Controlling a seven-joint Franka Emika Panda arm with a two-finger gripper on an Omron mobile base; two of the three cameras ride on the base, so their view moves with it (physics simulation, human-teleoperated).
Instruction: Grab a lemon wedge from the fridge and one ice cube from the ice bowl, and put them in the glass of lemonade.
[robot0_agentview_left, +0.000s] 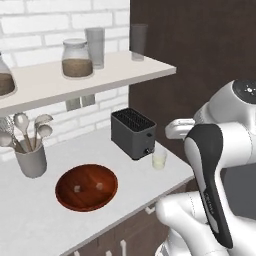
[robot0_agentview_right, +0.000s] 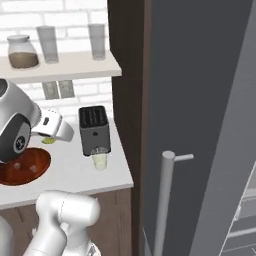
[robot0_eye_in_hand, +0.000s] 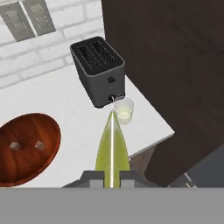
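Now carrying | gripper (robot0_eye_in_hand: 112, 175) clamped on lemon wedge (robot0_eye_in_hand: 112, 148) | next: lower over glass of lemonade (robot0_eye_in_hand: 124, 110) beside toaster (robot0_eye_in_hand: 98, 70), release.

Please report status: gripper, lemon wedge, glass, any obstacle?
Gripper shut on lemon wedge. Glass of lemonade ahead on counter, beside toaster. Path looks clear.

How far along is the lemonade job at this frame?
Fetched from the fridge: the lemon wedge is pinched in the shut gripper, in the hand view pointing toward the glass of lemonade by the toaster. Left: drop it in, then move one ice cube from the ice bowl.
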